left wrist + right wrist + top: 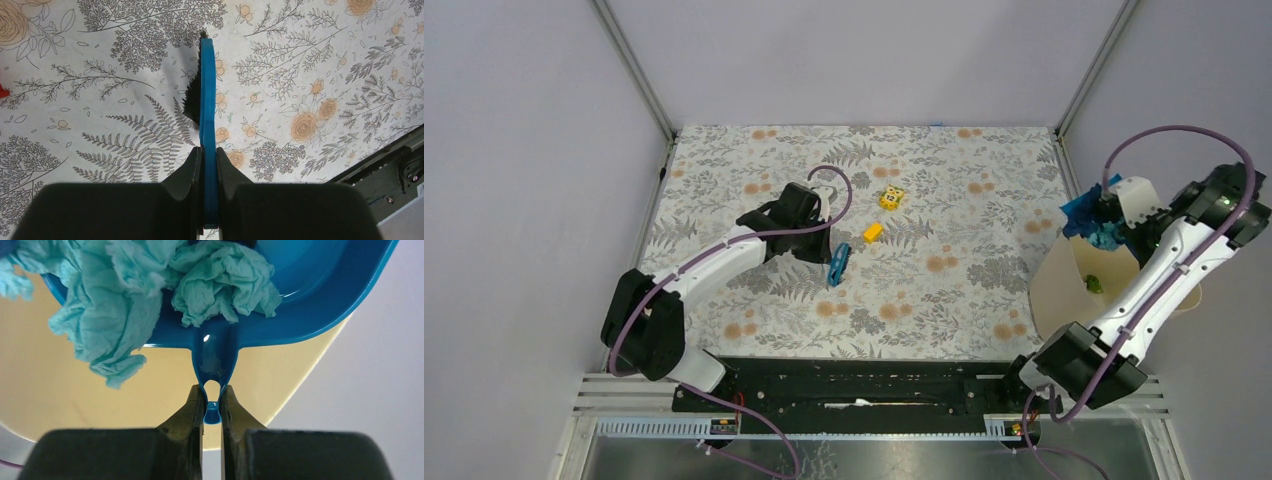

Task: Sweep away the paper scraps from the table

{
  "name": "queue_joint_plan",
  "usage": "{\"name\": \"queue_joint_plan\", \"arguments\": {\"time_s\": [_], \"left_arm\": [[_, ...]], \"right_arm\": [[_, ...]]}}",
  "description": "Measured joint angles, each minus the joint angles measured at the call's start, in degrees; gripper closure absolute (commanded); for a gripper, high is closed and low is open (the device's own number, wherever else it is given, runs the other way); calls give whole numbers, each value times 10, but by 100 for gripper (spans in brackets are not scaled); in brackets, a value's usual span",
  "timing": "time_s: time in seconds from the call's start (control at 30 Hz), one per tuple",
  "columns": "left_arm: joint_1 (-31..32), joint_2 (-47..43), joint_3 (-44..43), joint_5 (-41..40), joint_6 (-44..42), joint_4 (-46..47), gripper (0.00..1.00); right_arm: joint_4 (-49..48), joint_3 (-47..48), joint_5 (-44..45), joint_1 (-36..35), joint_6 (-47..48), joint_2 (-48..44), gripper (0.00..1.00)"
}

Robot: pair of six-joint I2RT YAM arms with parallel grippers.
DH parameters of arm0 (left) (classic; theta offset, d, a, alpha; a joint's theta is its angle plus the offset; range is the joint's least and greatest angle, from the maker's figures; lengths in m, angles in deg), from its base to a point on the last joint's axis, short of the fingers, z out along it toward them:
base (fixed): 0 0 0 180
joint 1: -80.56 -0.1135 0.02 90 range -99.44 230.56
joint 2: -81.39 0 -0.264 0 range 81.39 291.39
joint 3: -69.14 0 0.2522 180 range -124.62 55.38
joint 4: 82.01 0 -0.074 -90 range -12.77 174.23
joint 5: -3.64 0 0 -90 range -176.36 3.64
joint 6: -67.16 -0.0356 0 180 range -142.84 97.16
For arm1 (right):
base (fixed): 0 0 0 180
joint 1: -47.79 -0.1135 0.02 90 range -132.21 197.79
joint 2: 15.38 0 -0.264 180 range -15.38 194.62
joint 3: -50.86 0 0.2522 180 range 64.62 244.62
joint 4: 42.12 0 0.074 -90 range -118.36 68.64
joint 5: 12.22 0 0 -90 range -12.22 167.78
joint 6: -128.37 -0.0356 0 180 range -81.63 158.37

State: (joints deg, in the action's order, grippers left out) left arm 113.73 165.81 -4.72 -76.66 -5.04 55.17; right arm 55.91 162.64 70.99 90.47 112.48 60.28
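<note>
Two tools gripped | left gripper (208, 154) clamped on blue brush (207, 85) over the table (964, 290) | right gripper (212, 396) pinching dustpan (310, 290) handle above beige bin (150, 390) | cyan paper scraps (225, 285) lodged in pan | step judged: dumping; steeper tip needed

Light cyan paper scraps (222, 282), crumpled and wrinkly, sit bunched in the blue dustpan (320, 305), and one wad spills over its rim. A small green scrap (1093, 285) lies in the beige bin (1059, 290). The table (964, 300) lies flat under its fern-and-flower cloth.
</note>
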Motion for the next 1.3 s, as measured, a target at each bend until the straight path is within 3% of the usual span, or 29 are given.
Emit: {"name": "queue_joint_plan", "arguments": {"time_s": [0.27, 0.43, 0.63, 0.77, 0.97, 1.3], "left_arm": [[0, 9, -3, 10, 0, 0, 100], [-1, 16, -10, 16, 0, 0, 100], [-1, 20, -13, 21, 0, -1, 100], [-1, 21, -13, 21, 0, -2, 100], [-1, 21, -13, 23, 0, -3, 100], [-2, 21, -14, 31, -2, -4, 100]], "right_arm": [[-1, -1, -14, 139, 127, 2, 100], [-1, -6, 3, 178, 188, 14, 100], [-15, -38, 53, 181, 319, 9, 99], [-84, -106, 78, 181, 395, -54, 97], [-223, -220, 104, 181, 434, -165, 95], [-345, -248, 86, 181, 450, -188, 94]]}}
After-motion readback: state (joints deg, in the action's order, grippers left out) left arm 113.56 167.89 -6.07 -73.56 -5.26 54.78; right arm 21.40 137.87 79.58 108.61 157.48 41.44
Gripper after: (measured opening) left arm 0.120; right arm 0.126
